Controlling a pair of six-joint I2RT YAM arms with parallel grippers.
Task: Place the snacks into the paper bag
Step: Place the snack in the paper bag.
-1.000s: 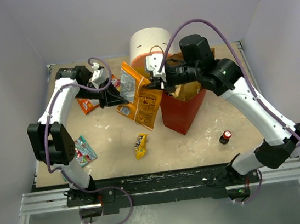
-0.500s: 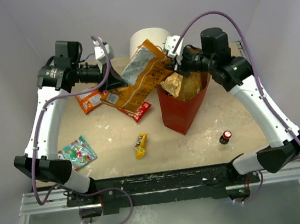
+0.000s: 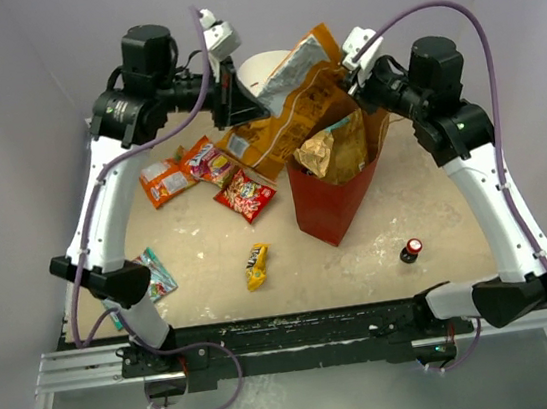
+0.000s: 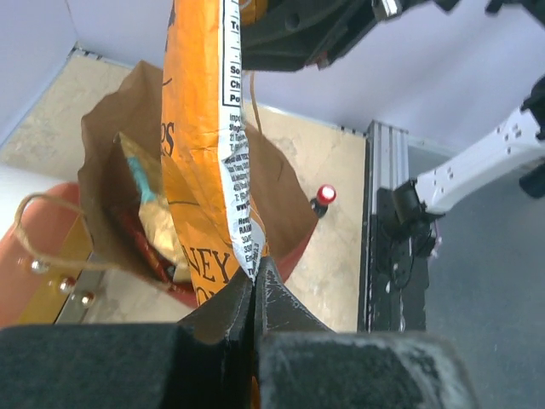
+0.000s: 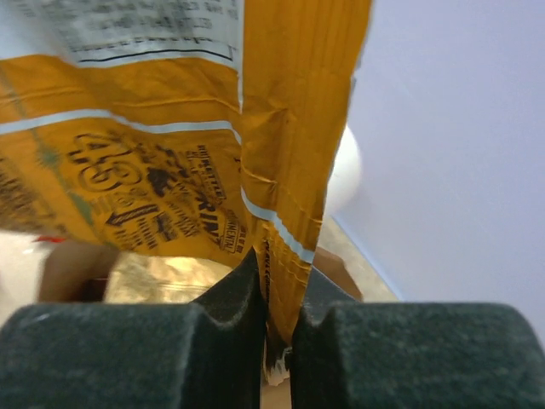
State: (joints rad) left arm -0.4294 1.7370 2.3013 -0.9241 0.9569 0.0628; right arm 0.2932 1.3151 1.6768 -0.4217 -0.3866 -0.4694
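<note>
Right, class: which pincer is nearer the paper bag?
Right. The right pincer hangs just above the paper bag's far rim, gripping the orange chip bag. The left pincer holds that packet's other end, off to the bag's left.

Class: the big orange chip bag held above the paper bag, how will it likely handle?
Probably floppy: the orange chip bag bends and creases between the left gripper and right gripper. Likely light for its size, since two thin edge pinches carry it. Its glossy film may slip if either grip loosens.
</note>
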